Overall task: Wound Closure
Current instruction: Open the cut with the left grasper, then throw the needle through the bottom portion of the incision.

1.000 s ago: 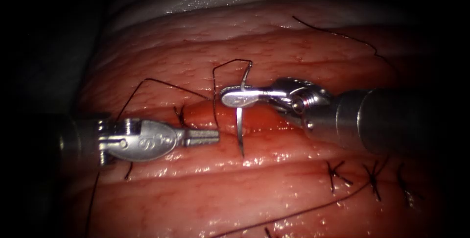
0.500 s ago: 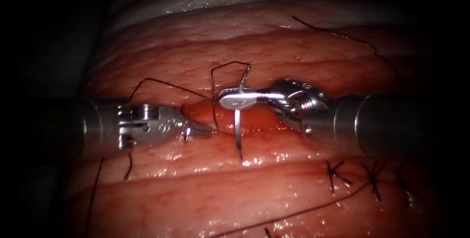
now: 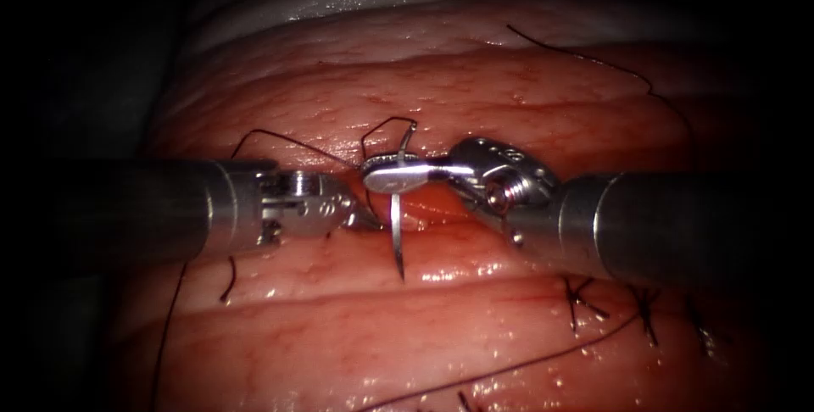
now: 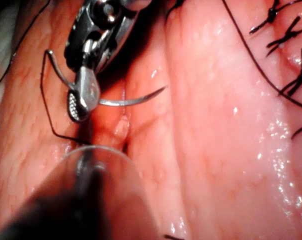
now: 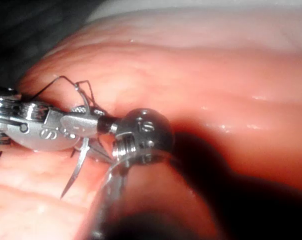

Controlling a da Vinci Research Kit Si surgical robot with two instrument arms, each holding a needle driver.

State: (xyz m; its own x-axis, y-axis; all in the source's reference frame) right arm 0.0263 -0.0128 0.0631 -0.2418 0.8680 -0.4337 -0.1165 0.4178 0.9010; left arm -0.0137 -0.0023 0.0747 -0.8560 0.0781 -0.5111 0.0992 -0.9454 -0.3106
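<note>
My right tool (image 3: 392, 176) has its jaws shut on the curved needle (image 3: 397, 234), gripping it about a third of the way from the tail. The needle hangs over the open cut (image 3: 432, 208), its tip free above the near edge of the tissue (image 3: 339, 327) and not in it. The thread (image 3: 368, 153) loops from the needle's tail down into the cut. My left tool (image 3: 363, 219) reaches in from the left, its tip at the cut just left of the needle. The held needle (image 4: 133, 101) and right tool (image 4: 81, 100) appear in the left wrist view. In the right wrist view the needle (image 5: 75, 172) points down past the right tool (image 5: 78, 122), close beside the left tool (image 5: 33, 131).
Tied stitches (image 3: 581, 302) sit in the near tissue at the right, off the line of the cut. A long strand of thread (image 3: 526, 365) runs across the near tissue, and another (image 3: 585, 60) lies on the far right. A short thread end (image 3: 227, 285) hangs below the left tool's shaft.
My left tool has advanced rightward and turned, bringing its tip up to the cut. My right tool has carried the needle slightly left and down.
</note>
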